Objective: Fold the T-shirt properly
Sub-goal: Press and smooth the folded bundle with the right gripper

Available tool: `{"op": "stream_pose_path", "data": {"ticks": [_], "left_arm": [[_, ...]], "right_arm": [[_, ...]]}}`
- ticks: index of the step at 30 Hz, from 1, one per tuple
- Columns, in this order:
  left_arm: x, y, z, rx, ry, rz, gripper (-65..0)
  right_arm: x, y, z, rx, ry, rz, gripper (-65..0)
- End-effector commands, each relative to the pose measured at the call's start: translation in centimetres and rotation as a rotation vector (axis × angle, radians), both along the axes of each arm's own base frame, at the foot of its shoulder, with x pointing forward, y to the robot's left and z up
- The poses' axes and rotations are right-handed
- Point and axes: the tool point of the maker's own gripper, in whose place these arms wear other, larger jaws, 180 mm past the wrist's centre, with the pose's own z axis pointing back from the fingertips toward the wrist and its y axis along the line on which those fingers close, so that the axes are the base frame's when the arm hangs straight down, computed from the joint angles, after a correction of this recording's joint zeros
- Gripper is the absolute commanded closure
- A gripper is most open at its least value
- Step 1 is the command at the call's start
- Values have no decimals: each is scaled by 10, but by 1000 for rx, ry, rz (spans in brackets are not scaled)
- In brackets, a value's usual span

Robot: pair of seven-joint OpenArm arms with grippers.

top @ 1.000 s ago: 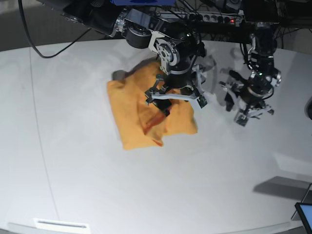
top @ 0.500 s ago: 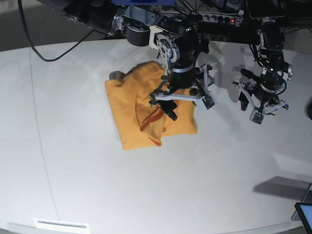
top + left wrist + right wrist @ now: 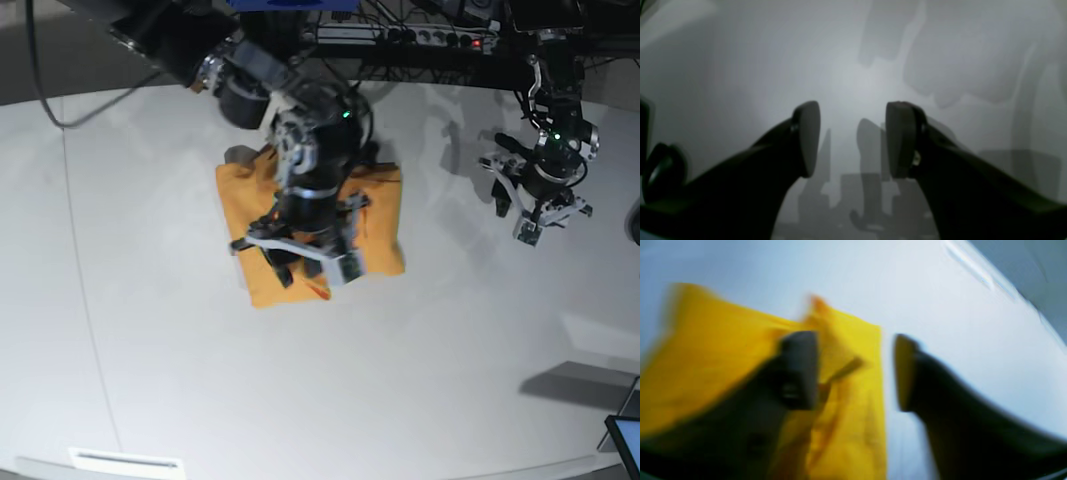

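Base view, left to right: white surface [image 3: 150, 330] bare on the left side, then the T-shirt [image 3: 385, 215], folded into a rough rectangle and lying flat near the middle. The right arm hangs over it and covers most of its centre, so the fold lines underneath can't be read. Only the shirt's left edge, bottom edge and right part show. The right hand [image 3: 300, 262] sits above the shirt's lower edge; from here the finger gap is hard to judge.

Right wrist view fills that in: right hand [image 3: 855, 371] has its two fingers well apart with nothing between them. It's heavily motion-blurred. The T-shirt [image 3: 846, 426] is a yellow smear under and behind the left finger [image 3: 796, 370]; the other finger is over bare surface [image 3: 940, 300]. A darker orange crease or strap-like fold runs by the left finger, too blurred to identify. No tag visible.

Far right in base view: left hand [image 3: 540, 205] hovers well clear of the shirt, over bare surface. Small in frame, detail poor.

Left wrist view: left hand [image 3: 851, 140] spread apart, holding nothing, only grey surface [image 3: 773, 50] and its own shadows below. No shirt in this view. Dim, soft focus.
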Motion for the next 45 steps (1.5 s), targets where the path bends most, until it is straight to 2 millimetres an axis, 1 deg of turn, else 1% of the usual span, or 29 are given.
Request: {"op": "stream_pose_path", "data": {"ticks": [1,2,3,5,10,14,18,20,22,25,28,30,35,39,45], "left_arm": [[10,5,15,18,-49,-7,-317],[10,5,15,18,-49,-7,-317],[10,5,15,18,-49,-7,-317],[10,6,15,22,-48,-7,-317],[10,4,14,21,-44,-12,-317],[9,5,13,20,-45,-6,-317],[5,10,3,14,-15,8,-314],[5,10,3,11,-14,8,-314],[5,9,3,5,-15,8,-314],[5,7,2,5,-15,5,-314],[7,5,3,1,-20,2,-314],[7,5,3,1,-20,2,-314],[6,7,3,2,-18,7,-312],[6,7,3,2,-18,7,-312],[6,9,3,8,-17,8,-312]], "right_arm": [[10,3,19,37,-58,-8,-104],[12,-2,18,36,-55,-22,-45],[14,-5,18,39,-54,-33,0],[16,-10,18,41,-54,-51,-10],[16,-12,17,42,-51,-55,-1],[27,-36,19,52,-51,-137,0],[35,-59,19,38,-74,-184,0],[37,-67,18,28,-78,-195,0],[35,-70,15,23,-71,-199,0],[25,-65,4,30,-42,-193,0],[14,-53,-9,80,19,-183,0],[10,-49,-14,103,44,-175,0],[8,-42,-15,115,56,-160,0],[0,-22,-15,107,61,-94,0],[-11,12,-9,134,62,-14,0]]}}
